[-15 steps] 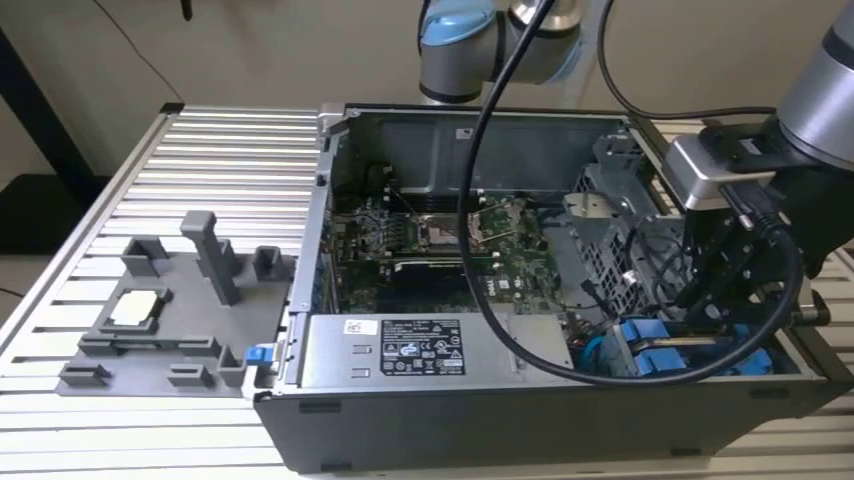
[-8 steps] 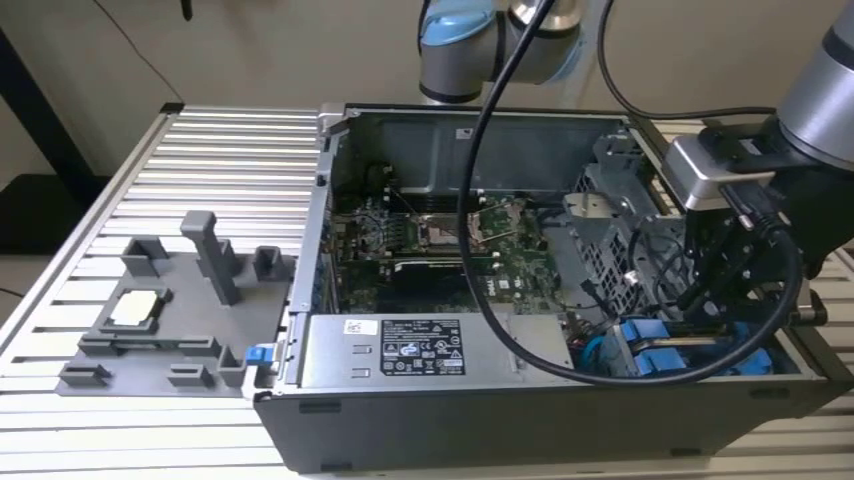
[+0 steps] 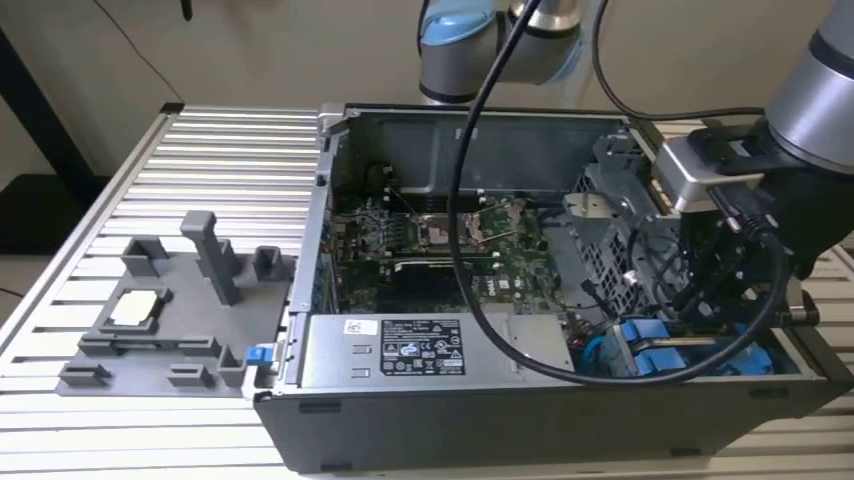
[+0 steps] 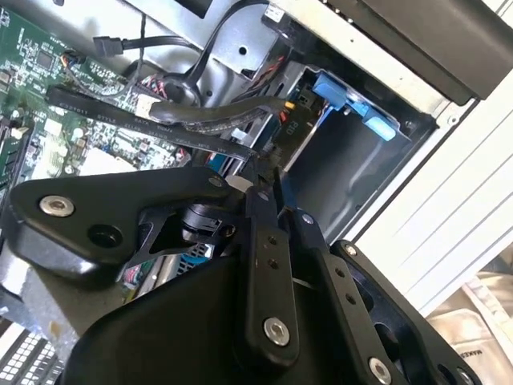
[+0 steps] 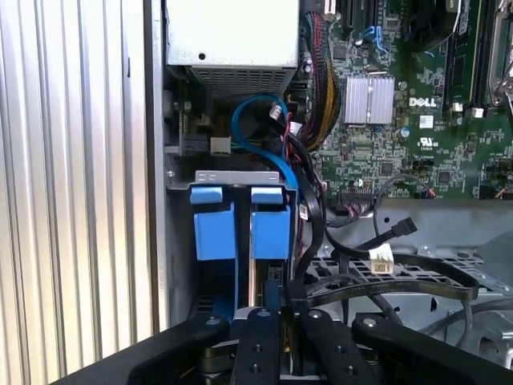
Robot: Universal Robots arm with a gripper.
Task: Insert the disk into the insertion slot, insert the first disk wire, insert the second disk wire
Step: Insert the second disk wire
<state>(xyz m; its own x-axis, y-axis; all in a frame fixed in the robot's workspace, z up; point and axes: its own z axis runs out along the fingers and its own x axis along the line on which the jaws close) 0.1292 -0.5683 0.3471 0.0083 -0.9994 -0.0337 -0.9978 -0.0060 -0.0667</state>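
**At front corner of case (image 3: 467, 435) — one entry**

Exterior view: arm (image 3: 814, 90) hung over that corner.

First wrist view: the disk (image 5: 270, 228) was seated in the insertion slot (image 5: 240, 176), straight ahead of the gripper (image 5: 284, 317) and nearest it; second blue carrier (image 5: 212, 228) just beside.

Second wrist view: jaws stood nearly together — whether they pinched the black cable (image 4: 208, 120) near their tips could not be told.

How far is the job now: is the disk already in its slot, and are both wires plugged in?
Done, it seems: two blue carriers sit side by side in the slot, so that step looks finished. In hand: the gripper, shut, hangs right before them; whether it pinches a wire I cannot tell. Left: one black wire end lies loose, unplugged, so wiring is not complete.
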